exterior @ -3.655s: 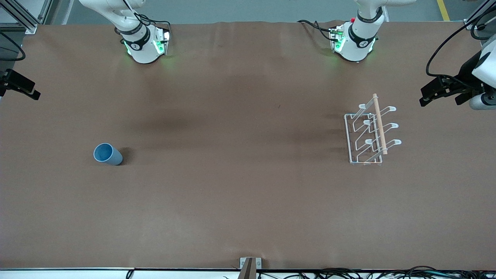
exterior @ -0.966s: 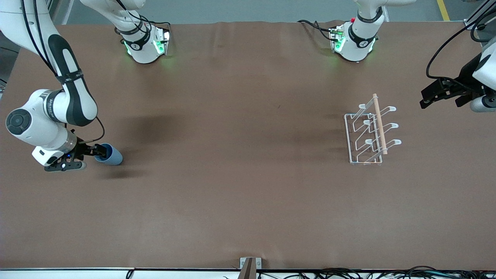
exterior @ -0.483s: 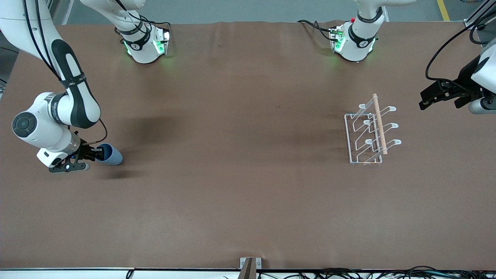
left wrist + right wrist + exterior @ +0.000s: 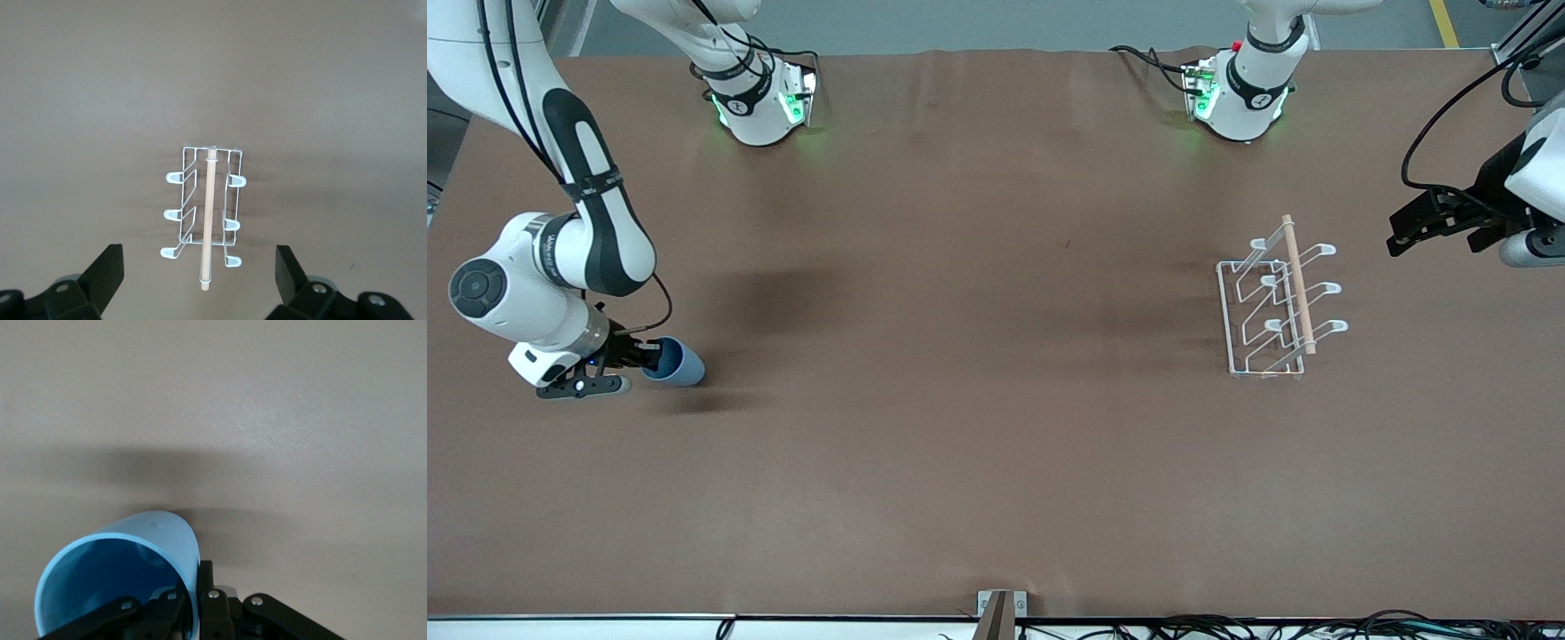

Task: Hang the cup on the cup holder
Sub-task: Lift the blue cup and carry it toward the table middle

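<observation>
The light-blue cup (image 4: pixel 680 365) stands upright toward the right arm's end of the table, its mouth facing my right gripper (image 4: pixel 643 358). In the right wrist view the gripper (image 4: pixel 194 590) is shut on the cup (image 4: pixel 120 570): one finger is inside the rim, the other outside. The white wire cup holder (image 4: pixel 1276 304) with its wooden top rod stands toward the left arm's end. My left gripper (image 4: pixel 1438 233) hangs open and empty beside the holder, above that end of the table. The holder (image 4: pixel 207 210) shows between the left gripper's (image 4: pixel 200 259) spread fingers.
The brown table cover (image 4: pixel 978 356) is bare between cup and holder. The two arm bases (image 4: pixel 760 102) stand along the edge farthest from the front camera. Cables (image 4: pixel 1227 627) run along the edge nearest to it.
The right arm came in to the cup and its fingers closed on the rim. The cup has shifted slightly toward the front camera. The left gripper barely drifted.
</observation>
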Robot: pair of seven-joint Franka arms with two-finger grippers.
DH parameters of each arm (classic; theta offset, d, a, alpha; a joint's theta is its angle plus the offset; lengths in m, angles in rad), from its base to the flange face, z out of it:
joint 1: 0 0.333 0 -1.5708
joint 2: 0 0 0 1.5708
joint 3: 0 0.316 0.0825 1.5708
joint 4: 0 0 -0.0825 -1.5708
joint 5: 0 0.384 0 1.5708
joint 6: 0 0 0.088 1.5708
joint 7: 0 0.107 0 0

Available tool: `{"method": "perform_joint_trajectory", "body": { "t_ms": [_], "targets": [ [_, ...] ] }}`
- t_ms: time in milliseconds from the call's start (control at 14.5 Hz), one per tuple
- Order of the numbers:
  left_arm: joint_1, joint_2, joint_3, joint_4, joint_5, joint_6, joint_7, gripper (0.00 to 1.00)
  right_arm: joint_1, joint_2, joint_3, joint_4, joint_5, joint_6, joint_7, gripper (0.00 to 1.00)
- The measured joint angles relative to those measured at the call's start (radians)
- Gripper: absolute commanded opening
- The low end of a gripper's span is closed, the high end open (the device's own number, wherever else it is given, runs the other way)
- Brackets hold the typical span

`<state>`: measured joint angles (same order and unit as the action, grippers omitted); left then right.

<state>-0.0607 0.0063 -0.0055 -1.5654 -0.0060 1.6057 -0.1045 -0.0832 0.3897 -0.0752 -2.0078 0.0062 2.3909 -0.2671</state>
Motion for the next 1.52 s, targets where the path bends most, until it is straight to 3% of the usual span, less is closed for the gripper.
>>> {"method": "perform_joint_trajectory", "body": {
  "t_ms": [414, 897, 1172, 1517],
  "targets": [
    [0.000, 0.001, 0.000, 0.000, 0.000, 0.003, 0.000, 1.00, 0.013, -0.098, 0.021, 0.170, 0.142, -0.225, 0.001, 0.00],
    [0.000, 0.001, 0.000, 0.000, 0.000, 0.004, 0.003, 1.00, 0.096, -0.151, 0.026, 0.177, 0.600, -0.527, 0.003, 0.00],
    [0.000, 0.001, 0.000, 0.002, 0.000, 0.004, 0.015, 1.00, 0.161, -0.147, 0.029, 0.120, 0.853, -0.572, 0.003, 0.00],
    [0.025, 0.001, 0.006, 0.007, 0.000, 0.004, 0.179, 1.00, 0.313, -0.145, 0.033, 0.060, 1.104, -0.590, 0.004, 0.01]
  ]
}}
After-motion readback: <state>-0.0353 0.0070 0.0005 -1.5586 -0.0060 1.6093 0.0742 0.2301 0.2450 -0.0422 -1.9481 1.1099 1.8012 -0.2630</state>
